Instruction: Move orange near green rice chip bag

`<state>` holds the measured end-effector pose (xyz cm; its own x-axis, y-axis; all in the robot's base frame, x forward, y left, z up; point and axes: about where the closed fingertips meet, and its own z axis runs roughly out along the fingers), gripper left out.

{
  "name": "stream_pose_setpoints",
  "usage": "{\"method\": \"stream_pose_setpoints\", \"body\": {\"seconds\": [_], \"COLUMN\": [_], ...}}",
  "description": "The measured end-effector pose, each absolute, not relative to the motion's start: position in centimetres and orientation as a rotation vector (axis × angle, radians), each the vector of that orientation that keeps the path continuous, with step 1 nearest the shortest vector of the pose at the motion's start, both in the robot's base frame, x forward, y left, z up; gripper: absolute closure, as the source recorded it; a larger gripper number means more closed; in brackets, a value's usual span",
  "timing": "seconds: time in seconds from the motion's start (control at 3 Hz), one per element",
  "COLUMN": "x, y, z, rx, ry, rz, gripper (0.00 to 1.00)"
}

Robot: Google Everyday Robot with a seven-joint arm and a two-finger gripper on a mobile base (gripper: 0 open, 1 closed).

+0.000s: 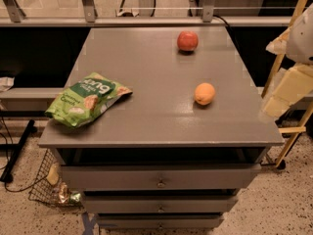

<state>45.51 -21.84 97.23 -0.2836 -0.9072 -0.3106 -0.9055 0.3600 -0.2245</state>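
The orange (204, 93) is a small pale-orange fruit resting on the grey table top, right of centre. The green rice chip bag (87, 99) lies crinkled near the table's front left corner, well apart from the orange. My gripper (289, 89) shows as pale cream shapes at the right edge of the camera view, beyond the table's right side and off to the right of the orange. It touches nothing on the table.
A redder apple-like fruit (187, 40) sits near the back of the grey table (156, 126). Drawers are under the top. A wire basket (49, 185) stands on the floor at the left. A wooden frame (283, 58) stands at the right.
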Motion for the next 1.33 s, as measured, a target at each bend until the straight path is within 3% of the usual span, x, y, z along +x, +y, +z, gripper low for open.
{"method": "stream_pose_setpoints", "body": {"seconds": [0.67, 1.33], "x": [51.3, 54.6], "y": [-20.7, -20.4], "z": [93.6, 88.3], "rx": [-1.33, -1.202], "ry": [2.328, 2.466], "rz": [0.149, 0.122], "gripper": [0.0, 0.0]}}
